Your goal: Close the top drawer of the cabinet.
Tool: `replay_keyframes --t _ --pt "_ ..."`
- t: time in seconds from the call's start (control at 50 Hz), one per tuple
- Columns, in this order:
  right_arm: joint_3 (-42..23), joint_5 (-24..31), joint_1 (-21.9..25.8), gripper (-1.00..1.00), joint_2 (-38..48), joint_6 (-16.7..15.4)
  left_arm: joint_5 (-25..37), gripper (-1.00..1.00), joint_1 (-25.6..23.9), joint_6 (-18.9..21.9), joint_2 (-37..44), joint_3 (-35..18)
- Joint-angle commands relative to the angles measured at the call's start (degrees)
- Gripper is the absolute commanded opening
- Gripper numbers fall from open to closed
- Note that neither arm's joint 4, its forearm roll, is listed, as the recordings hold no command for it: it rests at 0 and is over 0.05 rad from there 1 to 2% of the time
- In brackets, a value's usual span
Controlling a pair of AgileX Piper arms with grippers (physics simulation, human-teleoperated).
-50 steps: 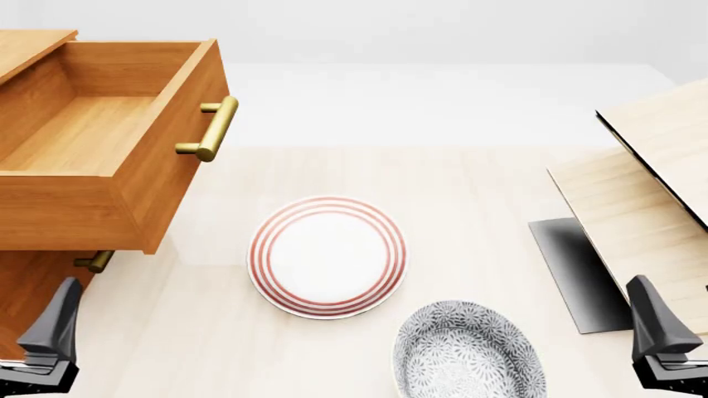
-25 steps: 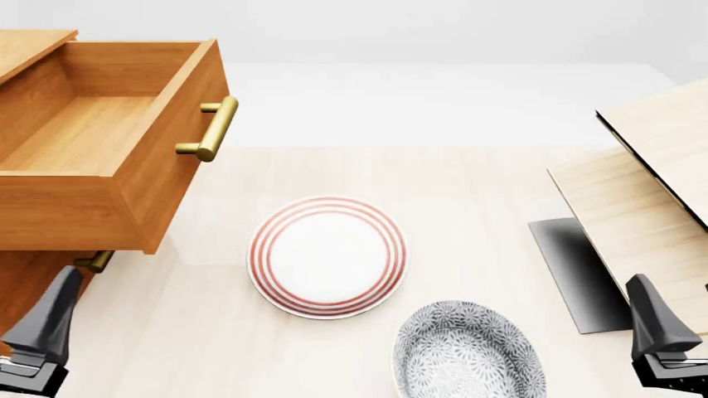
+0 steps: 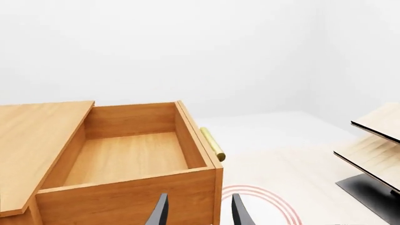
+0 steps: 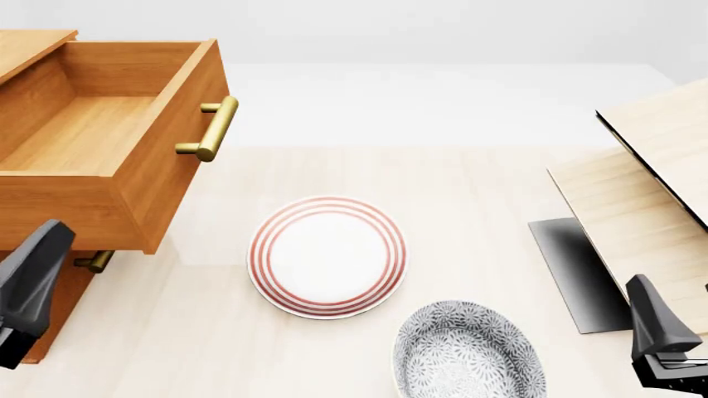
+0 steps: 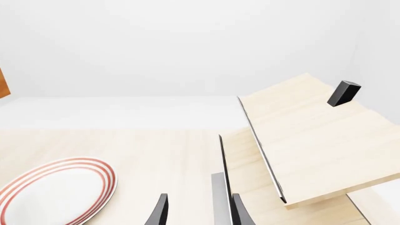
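- The top drawer (image 4: 122,141) is seen pulled fully out of the cabinet (image 4: 28,46), at ten o'clock in the front view.
- The approach step is judged in hand: the left gripper (image 3: 196,211) is held parted and empty beside the drawer.
- The right gripper (image 5: 196,213) is parted, empty.
- A push on the drawer front is called for next.

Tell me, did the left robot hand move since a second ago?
Yes. In the front view the left gripper has risen toward the top drawer, and now overlaps the drawer's lower edge instead of sitting below it.
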Motion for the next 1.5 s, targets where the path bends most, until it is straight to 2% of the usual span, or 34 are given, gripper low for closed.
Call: replay_keyframes --t 0.02,0.14,0.48,0.68,0.82,1.0,1.16,1.32,1.42,1.5 --pt "0.0 -0.06 -0.01 1.0 0.06 0.01 -4.75 1.0 -6.66 2.85 8.5 -4.4" --pt "0.0 -0.19 0.0 1.0 0.18 -0.01 -8.22 1.0 -10.7 6.23 14.46 -7.91" --pt "-0.02 -0.13 -0.02 1.0 0.14 0.01 -17.41 1.0 -19.67 8.74 30.63 -14.19" --pt "-0.04 -0.04 -0.03 1.0 0.07 -0.01 -19.58 1.0 -27.13 12.19 40.16 -22.12" --pt "-0.04 -0.05 -0.01 1.0 0.09 -0.01 -18.34 1.0 -31.66 14.21 46.62 -28.98" --pt "-0.04 -0.04 -0.02 1.0 0.05 0.0 -16.71 1.0 -35.03 15.43 52.93 -35.94" --pt "-0.04 -0.04 -0.02 1.0 0.07 -0.02 -14.6 1.0 -37.51 18.54 59.98 -41.79" --pt "-0.04 -0.04 -0.03 1.0 0.05 0.0 -11.29 1.0 -35.94 18.67 65.79 -47.49" --pt "-0.04 -0.05 -0.01 1.0 0.08 0.0 -8.65 1.0 -34.98 21.29 70.3 -51.51" --pt "-0.04 -0.04 -0.02 1.0 0.07 0.0 -7.22 1.0 -33.54 21.66 73.3 -53.81"
